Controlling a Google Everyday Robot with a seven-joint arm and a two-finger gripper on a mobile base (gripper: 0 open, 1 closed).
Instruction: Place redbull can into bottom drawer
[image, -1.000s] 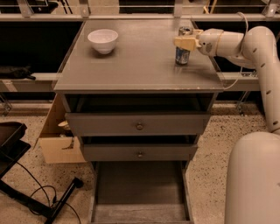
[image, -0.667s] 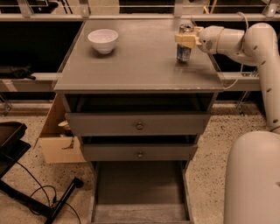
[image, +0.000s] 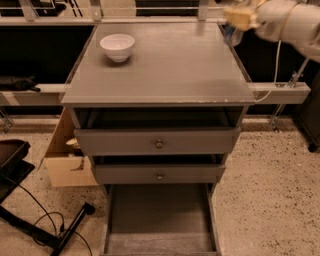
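Note:
The redbull can (image: 232, 34) shows as a blurred blue-and-silver shape at the far right back edge of the grey cabinet top (image: 165, 70). It is lifted off the surface. My gripper (image: 239, 19) is at the top right, shut on the can from the side, with the white arm running off to the right. The bottom drawer (image: 159, 214) is pulled out at the foot of the cabinet; its long flat grey floor is bare. The two upper drawers (image: 158, 143) with round knobs are slightly ajar.
A white bowl (image: 117, 46) stands at the back left of the cabinet top. A cardboard box (image: 64, 161) sits on the floor left of the cabinet. A black stand with cables (image: 30, 220) lies at the lower left. A rail (image: 280, 91) runs to the right.
The gripper has lifted the can off the cabinet top and carried it right, toward the right back edge. The bowl and drawers have not moved.

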